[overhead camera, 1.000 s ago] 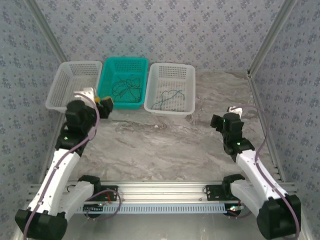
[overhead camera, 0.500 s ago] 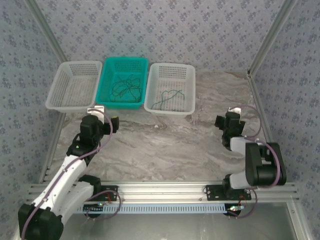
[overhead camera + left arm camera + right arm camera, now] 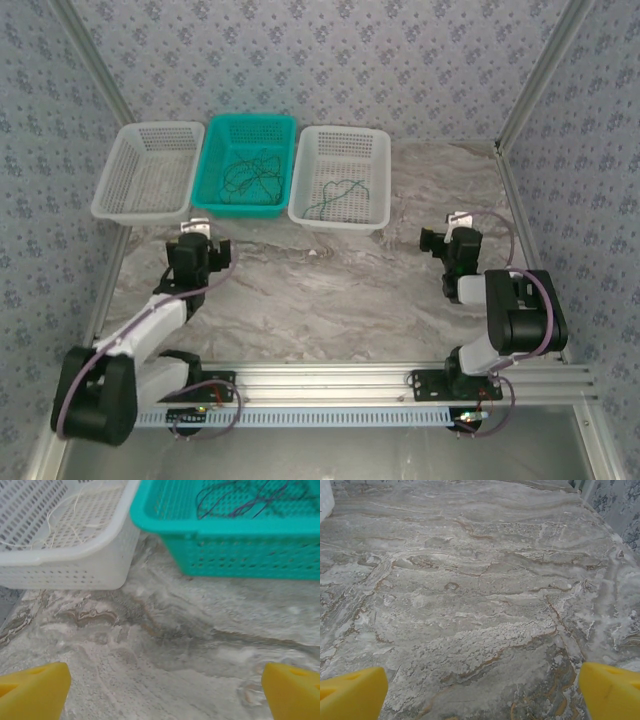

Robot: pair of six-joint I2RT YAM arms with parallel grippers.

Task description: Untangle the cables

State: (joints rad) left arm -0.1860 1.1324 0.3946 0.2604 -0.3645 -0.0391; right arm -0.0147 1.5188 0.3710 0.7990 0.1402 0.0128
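The left end effector [image 3: 165,687] and right end effector [image 3: 480,687] are found wide open, empty, over the worktop [image 3: 470,580]. Cables [image 3: 248,178] lie bunched in the teal basket [image 3: 250,120], upper centre. A grab there is judged liable to lift several strands together, tightening knots.

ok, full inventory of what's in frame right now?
left basket: 1, white, far left of table
middle basket: 1, teal, between the white ones
right basket: 1, white, right of the teal one
dark cables: loose bunch, count unclear, dark, in middle basket
blue-green cable: 1 curly strand, in right basket
pale cables: a few strands, pale, in left basket
table: 1, grey marble pattern
rail: 1, silver, near edge
left pincer: 1, yellow tips, open, over bare table before left and middle baskets
right pincer: 1, yellow tips, open, over bare table
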